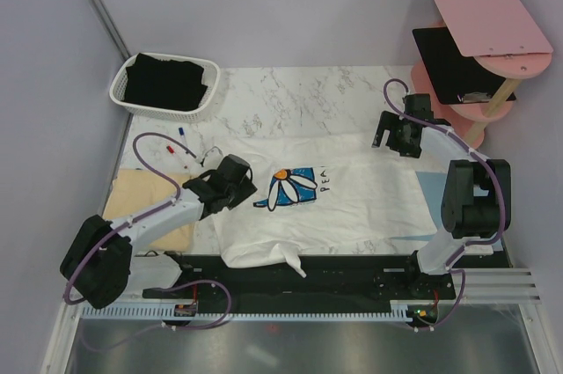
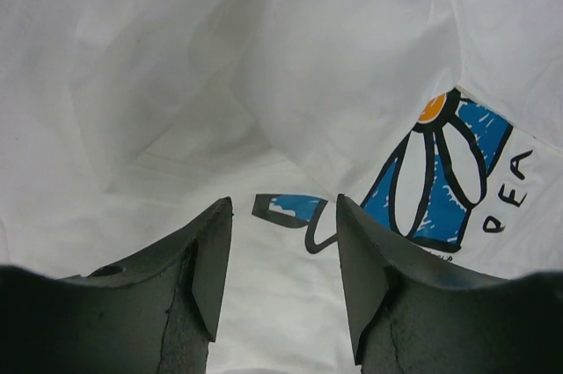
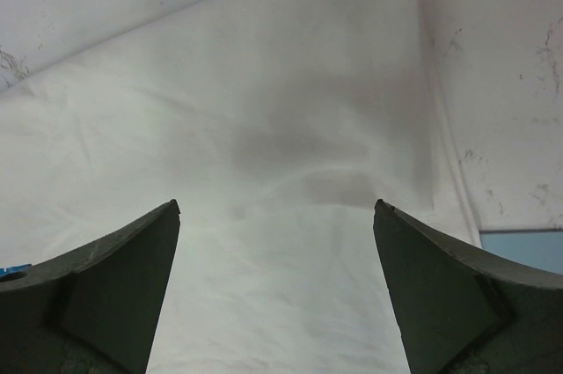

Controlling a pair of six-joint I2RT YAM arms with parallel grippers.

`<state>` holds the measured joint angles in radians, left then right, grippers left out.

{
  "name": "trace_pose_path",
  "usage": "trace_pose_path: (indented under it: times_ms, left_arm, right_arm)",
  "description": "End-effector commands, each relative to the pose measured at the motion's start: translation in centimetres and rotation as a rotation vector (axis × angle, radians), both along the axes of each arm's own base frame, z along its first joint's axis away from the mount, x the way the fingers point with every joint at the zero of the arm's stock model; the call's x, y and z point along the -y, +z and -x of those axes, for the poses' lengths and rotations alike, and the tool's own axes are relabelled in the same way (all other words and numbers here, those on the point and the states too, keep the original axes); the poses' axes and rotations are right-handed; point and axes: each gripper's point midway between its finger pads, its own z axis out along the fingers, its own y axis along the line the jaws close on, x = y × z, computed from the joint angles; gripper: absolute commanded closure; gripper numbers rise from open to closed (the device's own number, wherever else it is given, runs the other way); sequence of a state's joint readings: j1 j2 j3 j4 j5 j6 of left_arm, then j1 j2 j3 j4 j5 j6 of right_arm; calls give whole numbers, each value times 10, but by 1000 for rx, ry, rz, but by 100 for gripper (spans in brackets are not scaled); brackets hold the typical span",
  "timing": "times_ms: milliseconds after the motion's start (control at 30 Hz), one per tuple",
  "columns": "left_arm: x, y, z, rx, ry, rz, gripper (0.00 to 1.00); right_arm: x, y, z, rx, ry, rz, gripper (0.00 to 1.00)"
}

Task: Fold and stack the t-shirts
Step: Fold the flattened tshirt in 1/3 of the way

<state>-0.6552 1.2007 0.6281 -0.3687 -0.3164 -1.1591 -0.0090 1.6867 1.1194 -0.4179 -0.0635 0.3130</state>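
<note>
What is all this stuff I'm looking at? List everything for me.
white t-shirt: 1, white with a blue daisy print, spread mid-table
yellow t-shirt: 1, pale yellow, left edge, beneath the left arm
black t-shirt: 1, black, in the basket
basket: 1, white, far left corner
mat: 1, light blue, right side, partly under the white t-shirt
clipboard: 1, black, on the stand
stand: 1, pink, far right corner
table: 1, white marble
left arm: 1, white and black, near left
right arm: 1, white and black, near right
left fingers: 2, dark, apart over the daisy print
right fingers: 2, dark, wide apart over plain white cloth
</note>
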Motion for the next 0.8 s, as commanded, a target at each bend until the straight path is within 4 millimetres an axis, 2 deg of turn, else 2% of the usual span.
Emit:
trace_pose_path:
  times_ms: [0, 67, 100, 167, 200, 300, 433, 533, 633, 667, 733, 767]
  left_arm:
    - [3, 14, -33, 79, 60, -11, 43]
    - [2, 17, -40, 93, 57, -36, 44]
    - [2, 12, -42, 84, 52, -56, 53]
    - [1, 15, -52, 91, 56, -84, 58]
    - [0, 10, -55, 78, 56, -105, 65]
    - [-3, 9, -64, 68, 57, -142, 69]
    - [-4, 6, -72, 45, 43, -191, 69]
    - [-5, 13, -72, 58, 34, -187, 68]
    - [-9, 21, -67, 74, 31, -179, 59]
    - [-11, 31, -65, 95, 36, -168, 58]
    - [-15, 37, -59, 108, 36, -163, 51]
    - [-18, 46, -58, 131, 44, -155, 49]
  right_arm:
    - [-3, -2, -3, 9, 20, -4, 2]
    - [-3, -2, -3, 10, 20, -3, 2]
    - [-3, -3, -3, 7, 20, -4, 2]
    - [-3, -3, -3, 8, 22, -3, 2]
    - [-3, -2, -4, 9, 22, -3, 2]
    - [-3, -4, -3, 6, 23, -5, 2]
    - [-3, -4, -3, 4, 22, -5, 2]
    - [-3, -5, -3, 3, 22, -3, 2]
    - [-3, -5, -3, 3, 22, -3, 2]
    - [-3, -5, -3, 1, 23, -3, 2]
    - [-3, -6, -3, 0, 22, -3, 2]
    - [-3, -5, -3, 1, 22, -5, 2]
